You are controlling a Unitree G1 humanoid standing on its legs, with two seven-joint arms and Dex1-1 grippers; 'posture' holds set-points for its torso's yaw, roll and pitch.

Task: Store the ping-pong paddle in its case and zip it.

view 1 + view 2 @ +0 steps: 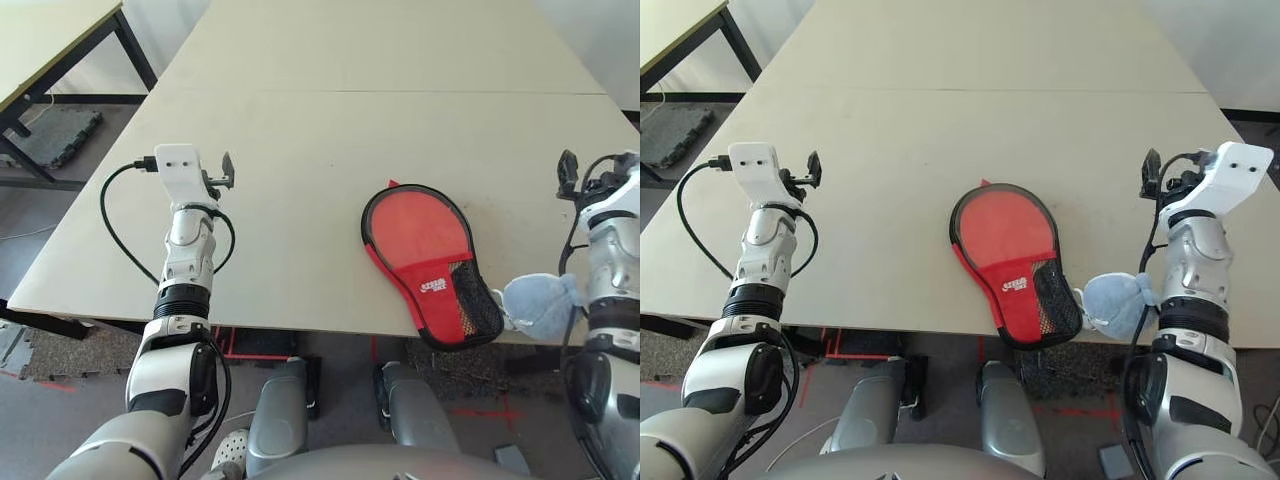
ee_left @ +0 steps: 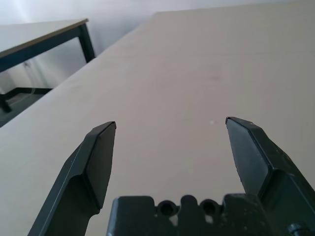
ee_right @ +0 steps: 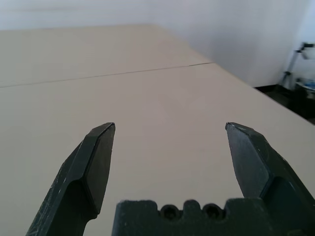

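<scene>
Near the table's [image 1: 940, 120] front edge lies the case [image 1: 1012, 262], apparently closed, handle toward five o'clock, between both wide-open, empty grippers [image 2: 170, 135] [image 3: 170, 135].

From my remote seat this reads as a robotics lab: a bare beige worktable [image 1: 330, 90], a second black-legged table [image 1: 50, 45] beside it, grey floor mats [image 1: 60, 135], red tape marks [image 1: 490, 410] on the floor, plain white walls.
</scene>
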